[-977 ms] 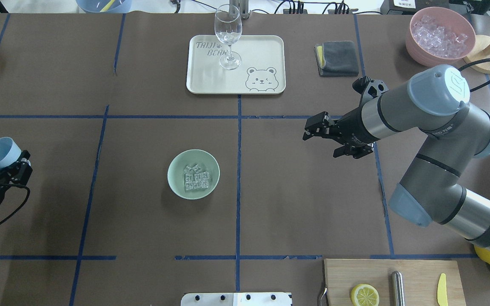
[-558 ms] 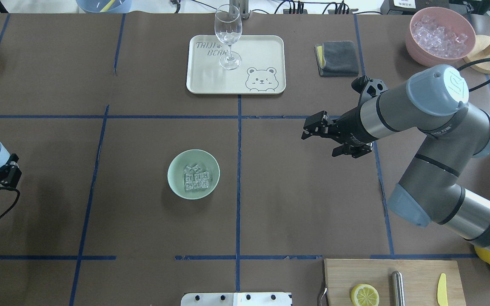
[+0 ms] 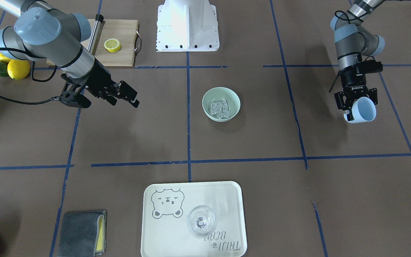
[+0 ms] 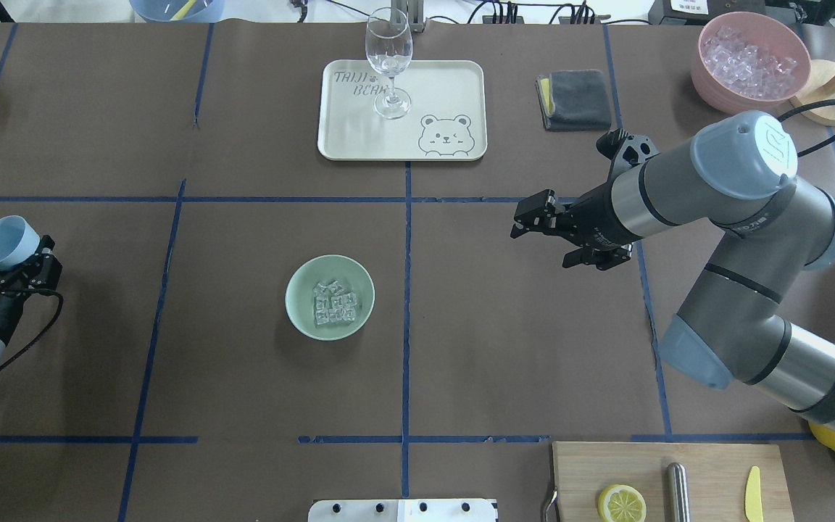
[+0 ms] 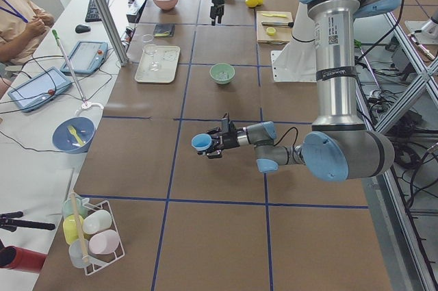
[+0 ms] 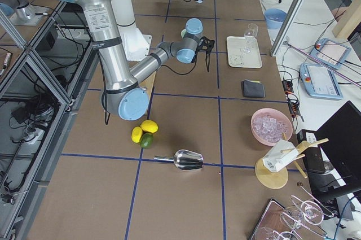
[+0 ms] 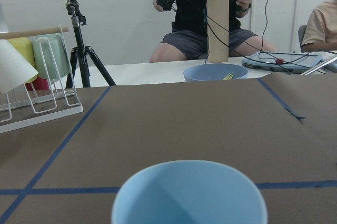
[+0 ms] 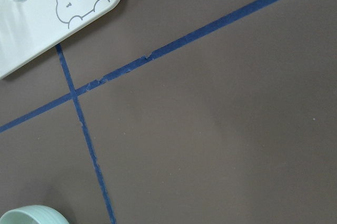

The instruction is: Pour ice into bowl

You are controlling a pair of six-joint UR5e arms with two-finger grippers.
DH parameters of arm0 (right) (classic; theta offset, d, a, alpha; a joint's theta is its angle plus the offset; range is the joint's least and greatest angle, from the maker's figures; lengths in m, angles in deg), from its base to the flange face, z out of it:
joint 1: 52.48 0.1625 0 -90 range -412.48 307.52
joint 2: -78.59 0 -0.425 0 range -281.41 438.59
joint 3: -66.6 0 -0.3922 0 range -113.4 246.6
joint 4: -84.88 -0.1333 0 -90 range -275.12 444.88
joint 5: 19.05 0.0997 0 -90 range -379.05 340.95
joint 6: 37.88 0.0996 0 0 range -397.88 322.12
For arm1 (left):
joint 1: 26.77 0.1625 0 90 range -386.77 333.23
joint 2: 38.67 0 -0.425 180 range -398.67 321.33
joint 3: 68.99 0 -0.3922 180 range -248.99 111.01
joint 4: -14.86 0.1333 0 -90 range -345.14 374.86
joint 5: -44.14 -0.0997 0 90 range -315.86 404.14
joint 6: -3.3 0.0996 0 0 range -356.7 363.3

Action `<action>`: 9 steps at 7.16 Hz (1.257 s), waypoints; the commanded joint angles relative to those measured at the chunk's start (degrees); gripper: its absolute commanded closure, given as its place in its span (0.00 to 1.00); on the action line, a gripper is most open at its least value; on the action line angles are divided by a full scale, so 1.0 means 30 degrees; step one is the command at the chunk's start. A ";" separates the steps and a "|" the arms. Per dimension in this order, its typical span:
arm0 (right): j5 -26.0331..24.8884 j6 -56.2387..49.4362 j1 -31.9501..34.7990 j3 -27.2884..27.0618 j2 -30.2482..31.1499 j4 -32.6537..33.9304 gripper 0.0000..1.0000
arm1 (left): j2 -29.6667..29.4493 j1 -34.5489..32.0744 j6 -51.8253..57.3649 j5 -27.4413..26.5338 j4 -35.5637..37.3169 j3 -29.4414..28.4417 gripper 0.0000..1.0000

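Observation:
The pale mint-green bowl [image 4: 330, 270] sits left of the table's middle, but slightly right of it in the front-facing view [image 3: 221, 93]. A cluster of clear ice cubes [image 4: 335, 303] lies inside it [image 3: 220, 108]. My left gripper [image 4: 10, 262] is shut on a light blue cup [image 4: 8, 243] at the far left, well away from the bowl. The cup [image 3: 362, 110] is tipped on its side above the table and looks empty in the left wrist view [image 7: 189, 195]. My right gripper [image 4: 523, 218] is open and empty, right of the bowl.
A cream bear tray [image 4: 446, 87] with a wine glass [image 4: 388, 61] stands at the back. A pink bowl of ice [image 4: 707, 72] and a grey cloth [image 4: 573, 100] are at the back right. A cutting board [image 4: 707, 464] with lemon lies at the front right.
My left gripper with the blue cup swung out toward the table's left edge, then came back right and a little farther from me. My right gripper stayed almost still.

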 commanded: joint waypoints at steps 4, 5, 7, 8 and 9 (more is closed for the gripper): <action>0.0029 0.0032 -0.0009 -0.0043 -0.0005 -0.0105 0.00 | -0.0726 -0.0148 0.0060 -0.0042 -0.0115 -0.1059 1.00; 0.0000 0.0032 -0.0009 -0.0043 -0.0121 -0.0105 0.00 | -0.0727 -0.0148 0.0060 -0.0042 -0.0116 -0.1088 1.00; 0.0000 0.0062 -0.0009 -0.0189 -0.0151 -0.0105 0.00 | -0.0552 -0.0148 0.0060 -0.0506 -0.0116 -0.1118 0.94; 0.0000 0.0062 -0.0009 -0.0160 -0.0122 -0.0105 0.00 | -0.0522 -0.0148 0.0002 -0.0714 -0.0116 -0.1147 0.90; 0.0000 0.0062 -0.0009 -0.0160 -0.0151 -0.0105 0.00 | -0.0551 -0.0148 -0.0028 -0.0716 -0.0116 -0.1147 0.83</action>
